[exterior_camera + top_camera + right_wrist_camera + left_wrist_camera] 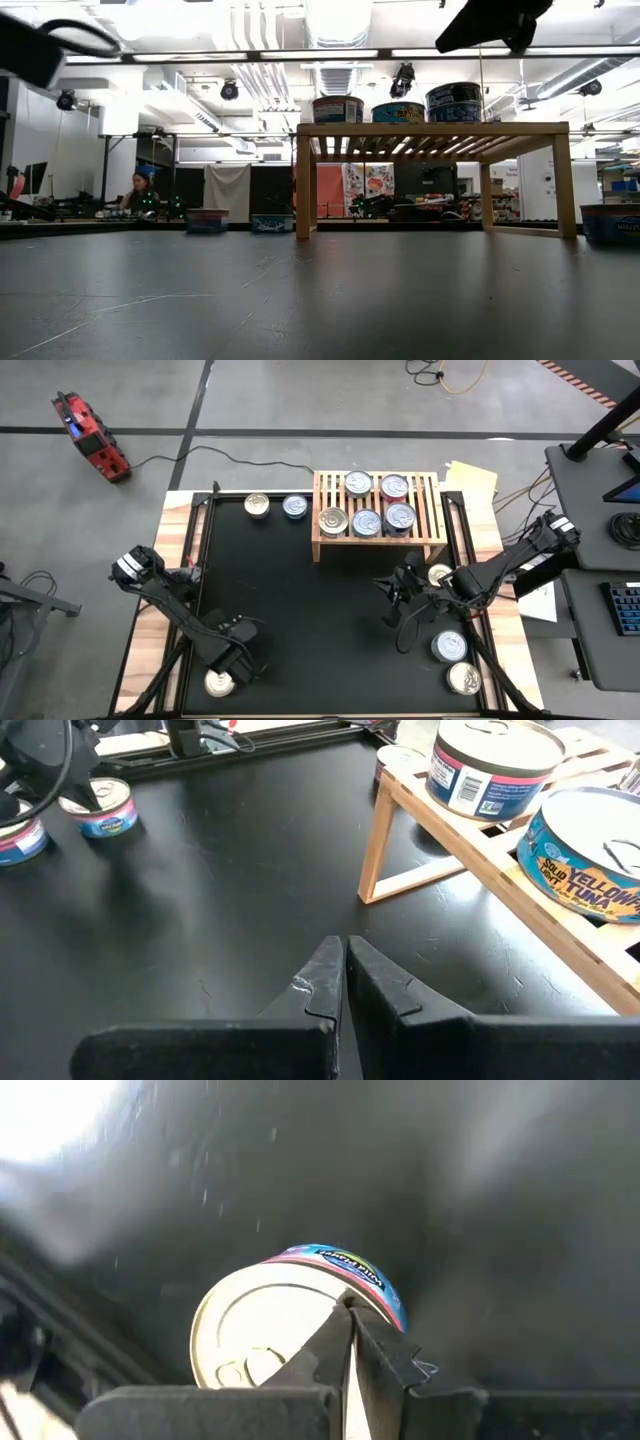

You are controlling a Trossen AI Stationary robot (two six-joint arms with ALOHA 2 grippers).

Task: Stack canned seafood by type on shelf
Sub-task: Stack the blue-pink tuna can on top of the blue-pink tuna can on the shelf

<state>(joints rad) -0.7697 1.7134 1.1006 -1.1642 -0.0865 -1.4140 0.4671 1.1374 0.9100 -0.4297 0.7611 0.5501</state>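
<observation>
Left gripper (345, 1342), fingers pressed together on nothing, hangs right over a flat round tin with a silver lid and blue-pink side label (300, 1315) near the front-left edge of the black mat (300, 620). Right gripper (398, 600) also clenched empty, above bare mat just in front of the low light-wood slatted shelf (325, 525), near its right leg.

Room: mat centre is wide open between the 2 arms; nothing between the shelf front and the front edge except the grippers.

Count, from the high view: 5 tins on the shelf (366, 505) — 2 in the back row, 3 in front, touching or nearly so; a narrow strip at the right end of the slats is bare. 2 loose tins (275, 506) on the mat just left of the shelf at the back edge. 1 tin (440, 573) beside the right arm, 2 more (455, 660) at the front-right edge, 1 under the left gripper. 11 visible.
</observation>
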